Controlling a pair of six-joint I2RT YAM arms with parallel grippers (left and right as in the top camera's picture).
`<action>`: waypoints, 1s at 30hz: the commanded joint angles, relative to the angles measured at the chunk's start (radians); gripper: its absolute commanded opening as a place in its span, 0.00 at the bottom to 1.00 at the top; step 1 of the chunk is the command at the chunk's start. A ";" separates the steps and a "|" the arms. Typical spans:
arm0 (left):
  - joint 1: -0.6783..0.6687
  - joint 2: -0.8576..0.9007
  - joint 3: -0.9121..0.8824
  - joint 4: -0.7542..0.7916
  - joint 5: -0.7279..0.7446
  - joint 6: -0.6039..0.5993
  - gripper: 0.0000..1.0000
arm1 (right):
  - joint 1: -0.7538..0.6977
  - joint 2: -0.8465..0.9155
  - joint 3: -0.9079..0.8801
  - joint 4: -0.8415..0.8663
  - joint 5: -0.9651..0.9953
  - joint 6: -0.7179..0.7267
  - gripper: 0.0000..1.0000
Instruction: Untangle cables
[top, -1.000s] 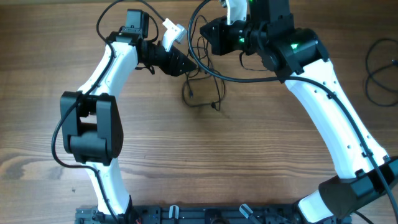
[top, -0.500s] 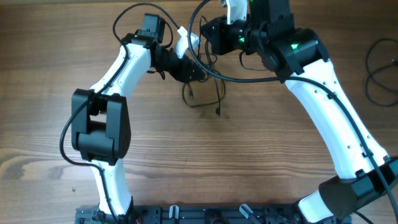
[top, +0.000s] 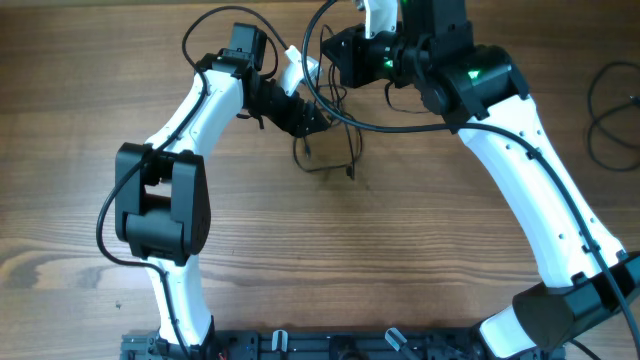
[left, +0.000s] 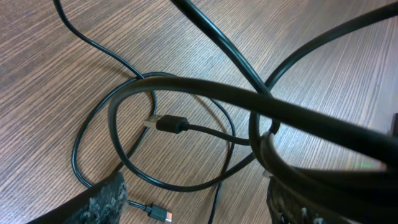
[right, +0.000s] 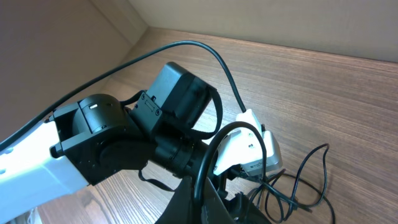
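Left gripper (top: 312, 120) has swung in over the cables (top: 335, 150), which lie in loose loops on the table (top: 80, 80) between the arms. Its jaws now stand apart. Right gripper (right: 200, 202) stays pinched on one raised strand. I judge a second grasp imminent.

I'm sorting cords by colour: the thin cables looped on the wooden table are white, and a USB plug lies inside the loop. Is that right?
No: the cables are black, not white, as the left wrist view shows. The rest holds: they loop on the wooden table, and a USB plug lies inside the loop.
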 joint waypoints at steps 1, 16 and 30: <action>-0.004 0.014 0.005 0.007 -0.003 0.001 0.74 | 0.001 -0.033 0.029 0.010 -0.020 0.015 0.04; 0.004 0.014 0.005 0.160 -0.250 -0.098 0.69 | 0.000 -0.034 0.029 0.039 -0.069 0.023 0.04; 0.011 0.071 0.005 0.199 -0.270 -0.123 0.04 | 0.000 -0.034 0.029 0.047 -0.068 0.041 0.04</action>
